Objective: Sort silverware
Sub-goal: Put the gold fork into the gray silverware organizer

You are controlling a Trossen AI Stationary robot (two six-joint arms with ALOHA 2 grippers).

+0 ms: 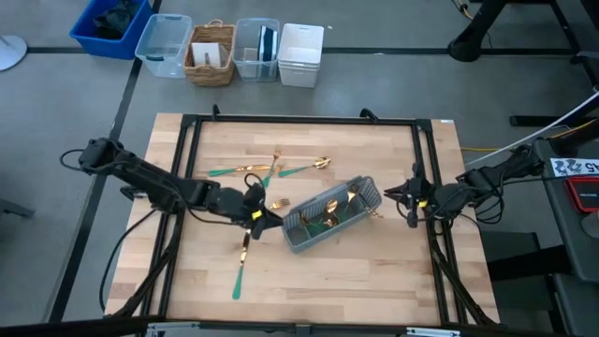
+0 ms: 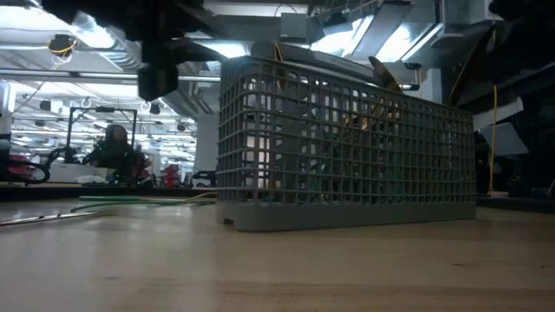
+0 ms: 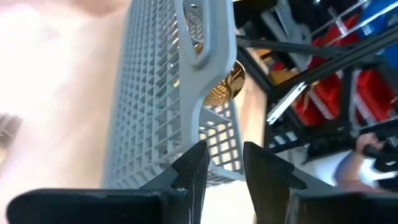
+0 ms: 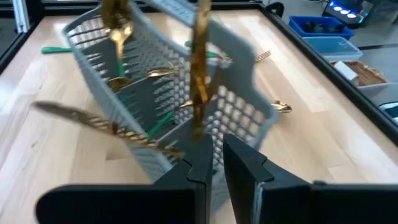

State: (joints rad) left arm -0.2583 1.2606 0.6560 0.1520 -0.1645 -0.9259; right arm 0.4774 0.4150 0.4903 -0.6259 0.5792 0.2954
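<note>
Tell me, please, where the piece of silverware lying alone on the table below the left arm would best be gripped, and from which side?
Probably mid-handle, from straight above. That utensil lies flat and alone on the table, its teal handle pointing toward the near edge and its gold head toward the left claw. The claw's fingers should close across the slim handle, which has bare wood on both sides.

No legible text, labels, brands or numbers anywhere; white markings at the high view's right edge unreadable.
</note>
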